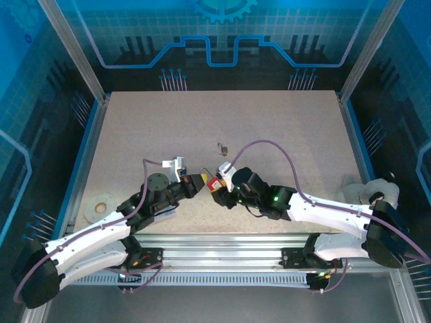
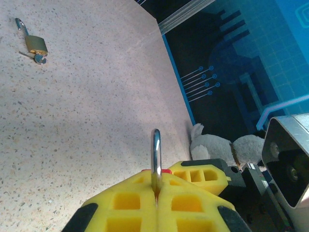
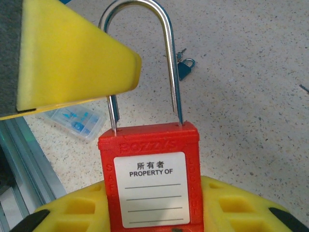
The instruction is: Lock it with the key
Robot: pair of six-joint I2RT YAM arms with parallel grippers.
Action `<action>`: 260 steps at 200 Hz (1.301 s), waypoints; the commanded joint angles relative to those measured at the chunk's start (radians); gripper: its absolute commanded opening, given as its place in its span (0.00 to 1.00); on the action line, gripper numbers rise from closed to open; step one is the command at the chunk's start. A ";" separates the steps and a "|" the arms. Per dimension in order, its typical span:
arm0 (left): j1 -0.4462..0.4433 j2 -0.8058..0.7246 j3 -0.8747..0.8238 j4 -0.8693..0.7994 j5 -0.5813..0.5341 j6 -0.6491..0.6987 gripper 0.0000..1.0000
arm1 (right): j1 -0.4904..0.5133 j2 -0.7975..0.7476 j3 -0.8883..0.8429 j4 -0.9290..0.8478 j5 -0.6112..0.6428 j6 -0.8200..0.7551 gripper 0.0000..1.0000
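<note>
- The 2 arms meet over the near middle of the table (image 1: 269,121), claws tip to tip.
- The right claw (image 3: 154,208) grips the red padlock (image 3: 149,142) by its body. It holds the padlock upright between 2 yellow fingers (image 3: 72,212), with the white "PROPERTY OF" label facing its camera.
- The shackle (image 3: 170,63) arches up from the body, and both legs reach the red top.
- The left claw (image 2: 155,189) is closed on the shackle, which rises edge-on from the seam between its 2 yellow tips.
- The key (image 3: 184,71) is in the small padlock on the table beyond the shackle, apart from both claws. The padlock's body and shackle show, but the blade is too small to make out.
- The small brass padlock (image 2: 36,44) lies flat on the table, well apart from the left claw.
- A clear box (image 3: 72,118) lies near the front rail.
</note>
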 commanded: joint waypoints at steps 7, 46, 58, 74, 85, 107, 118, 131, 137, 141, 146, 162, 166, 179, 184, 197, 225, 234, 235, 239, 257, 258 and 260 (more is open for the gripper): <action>-0.084 0.011 -0.041 -0.094 0.208 0.000 0.00 | -0.102 -0.029 0.095 0.208 0.223 0.078 0.00; -0.084 0.003 -0.020 -0.135 0.194 0.026 0.00 | -0.116 -0.044 0.071 0.207 0.200 0.090 0.00; -0.085 0.000 -0.004 -0.155 0.192 0.043 0.00 | -0.117 -0.047 0.063 0.207 0.196 0.092 0.00; -0.084 -0.007 0.016 -0.189 0.180 0.064 0.00 | -0.118 -0.052 0.052 0.210 0.186 0.092 0.00; -0.084 -0.015 0.029 -0.209 0.173 0.076 0.04 | -0.118 -0.058 0.041 0.218 0.176 0.090 0.00; -0.084 -0.032 0.041 -0.243 0.153 0.092 0.20 | -0.118 -0.068 0.021 0.230 0.154 0.085 0.00; -0.084 -0.039 0.046 -0.257 0.145 0.100 0.24 | -0.117 -0.075 0.014 0.231 0.142 0.081 0.00; -0.084 -0.049 0.052 -0.276 0.133 0.107 0.33 | -0.116 -0.082 0.006 0.229 0.135 0.079 0.00; -0.084 -0.055 0.054 -0.285 0.127 0.111 0.38 | -0.116 -0.085 0.003 0.229 0.131 0.076 0.00; -0.084 -0.059 0.057 -0.294 0.121 0.114 0.40 | -0.116 -0.086 0.001 0.227 0.126 0.074 0.00; -0.084 -0.064 0.060 -0.302 0.116 0.116 0.42 | -0.117 -0.089 -0.001 0.225 0.123 0.070 0.00; -0.084 -0.086 0.074 -0.335 0.102 0.133 0.48 | -0.116 -0.095 -0.006 0.219 0.111 0.062 0.00; -0.084 -0.091 0.077 -0.344 0.098 0.137 0.50 | -0.116 -0.098 -0.008 0.217 0.108 0.061 0.00; -0.084 -0.115 0.096 -0.382 0.081 0.154 0.58 | -0.116 -0.103 -0.011 0.213 0.098 0.052 0.00; -0.084 -0.124 0.102 -0.397 0.073 0.160 0.60 | -0.114 -0.106 -0.012 0.208 0.093 0.047 0.00; -0.083 -0.147 0.120 -0.433 0.049 0.175 0.68 | -0.113 -0.108 -0.013 0.201 0.070 0.028 0.00; -0.081 -0.174 0.150 -0.476 0.004 0.188 0.82 | -0.100 -0.081 0.020 0.136 -0.021 -0.043 0.00; -0.081 -0.176 0.160 -0.479 -0.007 0.188 0.85 | -0.091 -0.072 0.026 0.121 -0.039 -0.064 0.00; -0.081 -0.175 0.160 -0.480 -0.009 0.188 0.86 | -0.089 -0.072 0.026 0.120 -0.042 -0.066 0.00; -0.081 -0.175 0.165 -0.483 -0.014 0.187 0.87 | -0.087 -0.069 0.026 0.116 -0.051 -0.073 0.00; -0.073 -0.164 0.197 -0.503 -0.038 0.180 0.93 | -0.080 -0.061 0.024 0.105 -0.087 -0.095 0.00; -0.074 -0.164 0.199 -0.504 -0.039 0.180 0.93 | -0.081 -0.060 0.024 0.104 -0.089 -0.097 0.00; -0.071 -0.164 0.201 -0.505 -0.040 0.180 0.93 | -0.081 -0.059 0.023 0.104 -0.091 -0.099 0.00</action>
